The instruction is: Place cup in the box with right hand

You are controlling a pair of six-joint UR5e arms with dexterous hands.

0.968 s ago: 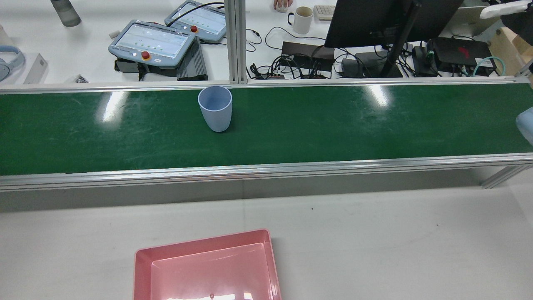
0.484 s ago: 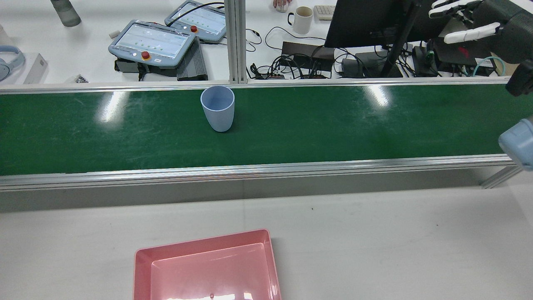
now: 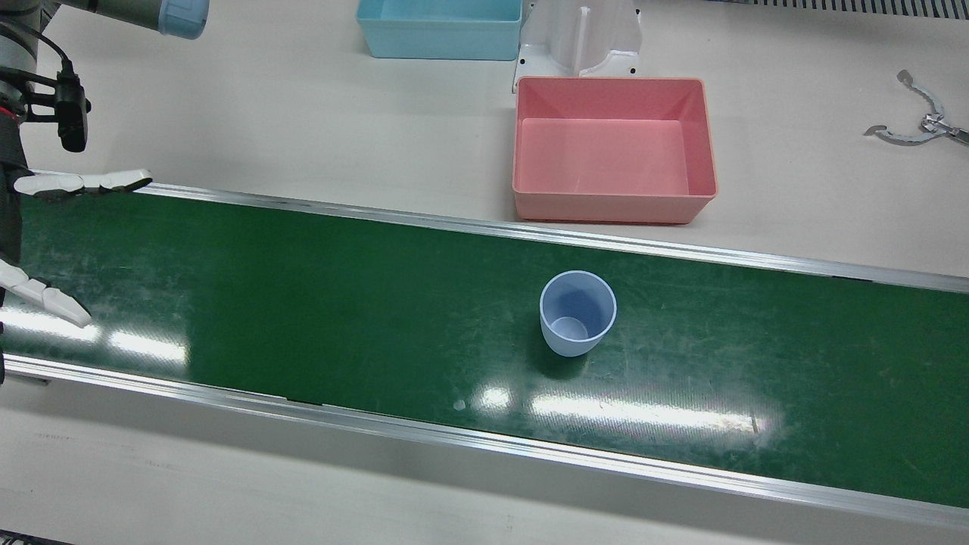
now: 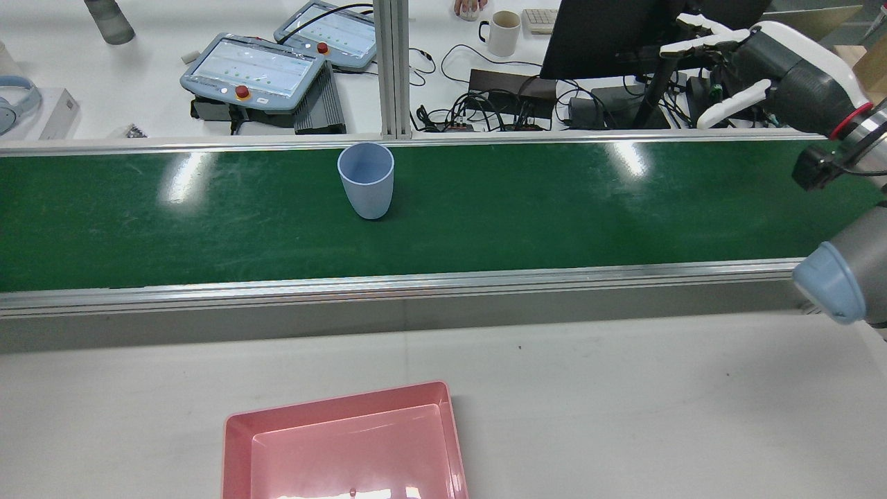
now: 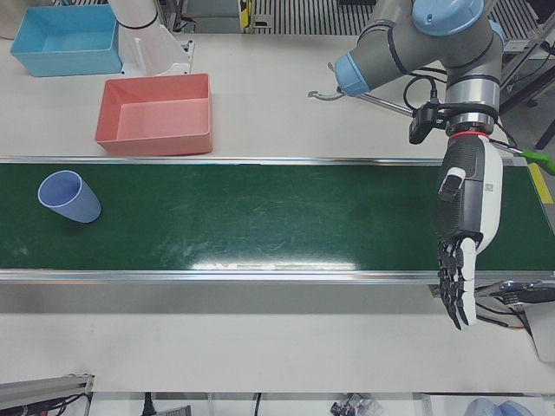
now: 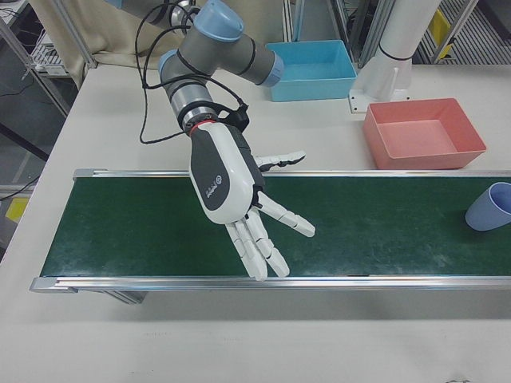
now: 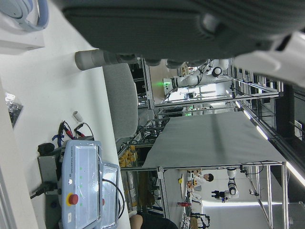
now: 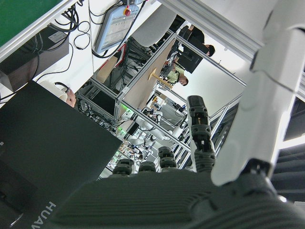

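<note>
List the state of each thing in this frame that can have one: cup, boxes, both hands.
Light blue plastic cup: upright on the green conveyor belt, empty, untouched.
Pink plastic box: on the table beside the belt, empty.
Blue plastic box: open-topped; empty.
Right hand: open, fingers spread, above the belt, far from the cup.
Left hand: open, fingers extended, holding nothing.
</note>
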